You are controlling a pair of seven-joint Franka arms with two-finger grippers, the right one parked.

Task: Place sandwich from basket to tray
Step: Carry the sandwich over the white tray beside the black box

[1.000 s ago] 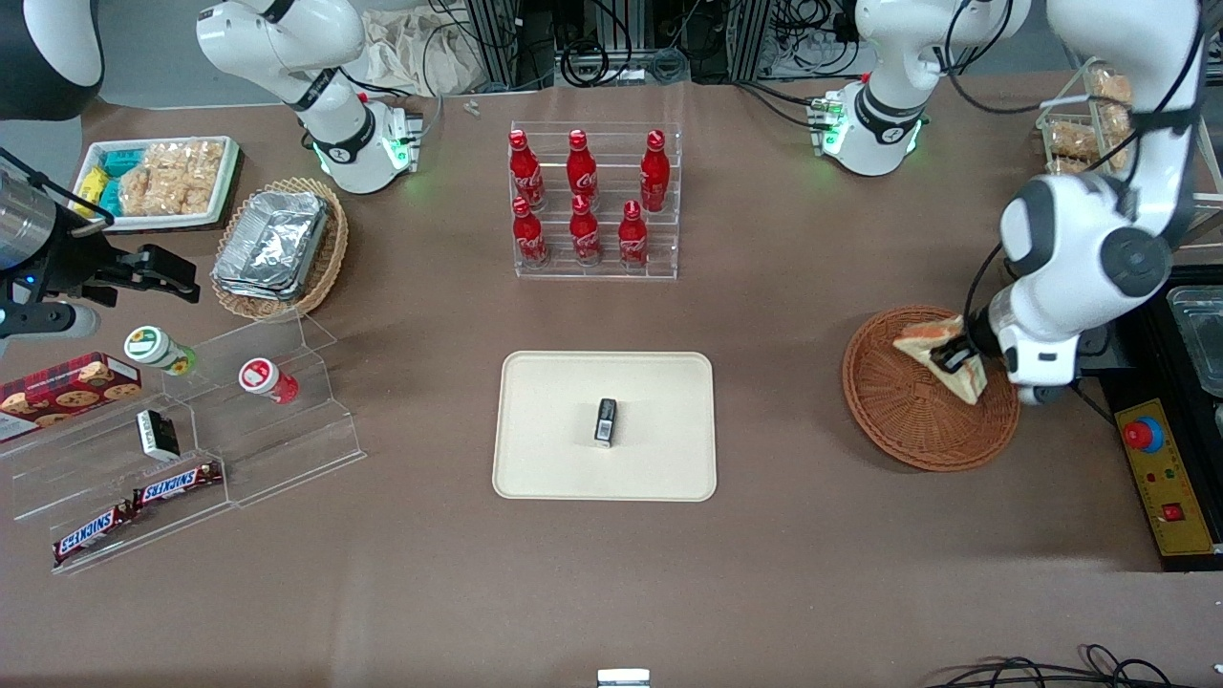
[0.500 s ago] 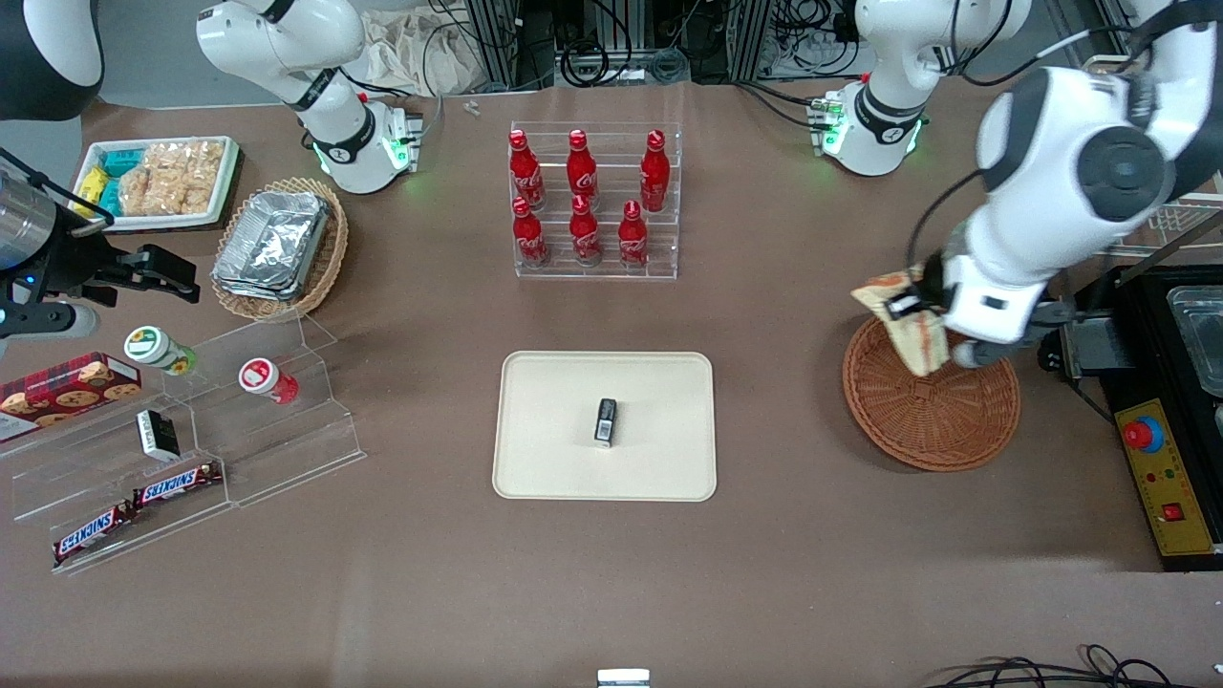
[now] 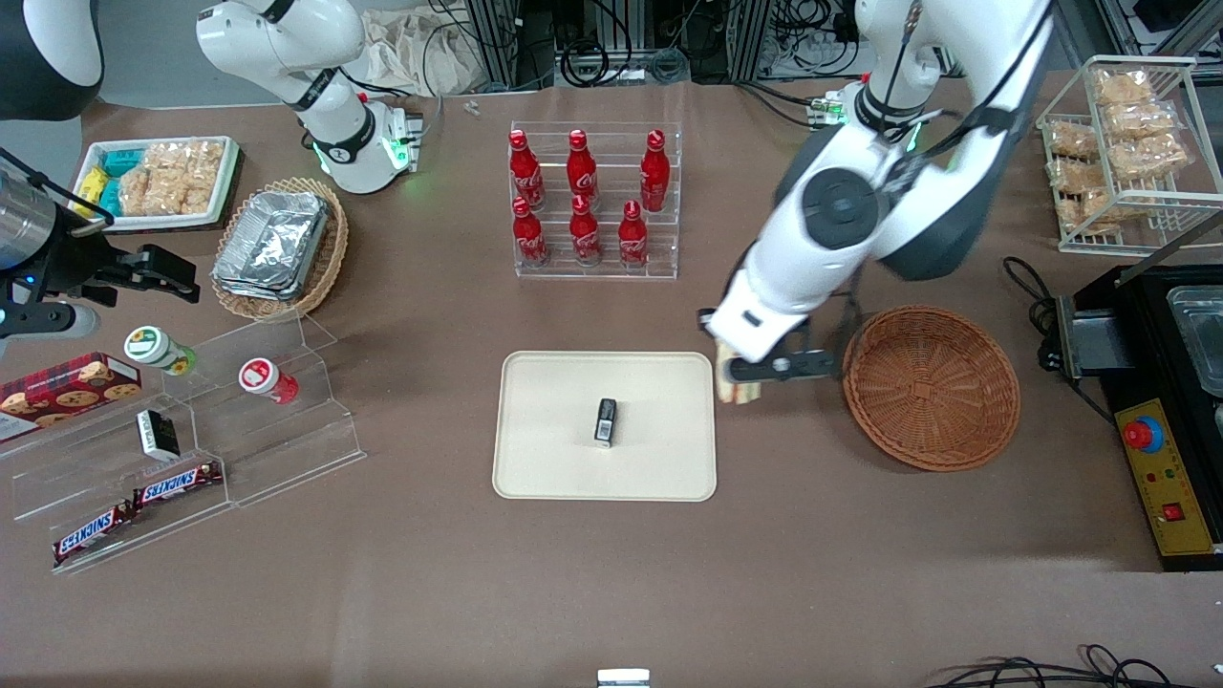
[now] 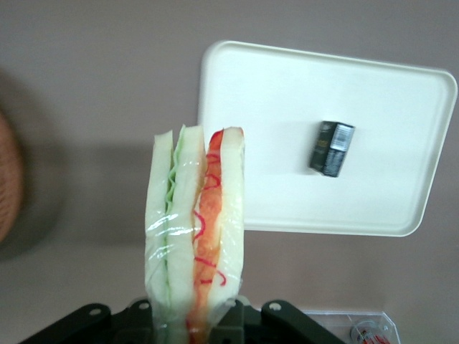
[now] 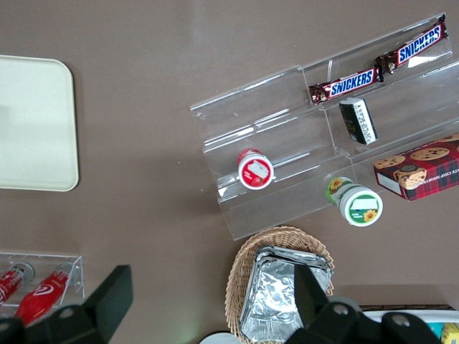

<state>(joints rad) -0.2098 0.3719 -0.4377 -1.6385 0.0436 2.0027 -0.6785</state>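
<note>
I see the gripper (image 3: 748,375) clamped on the sandwich (image 4: 195,236), carried in the air between the basket (image 3: 932,387) and the tray (image 3: 554,449), just off the tray's three o'clock edge. The arm hides most of the sandwich in the front view.

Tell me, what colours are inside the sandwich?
Green and reddish-orange between white bread; the sandwich, shut in the end effector beside the tray, shows best in the left wrist view.
</note>
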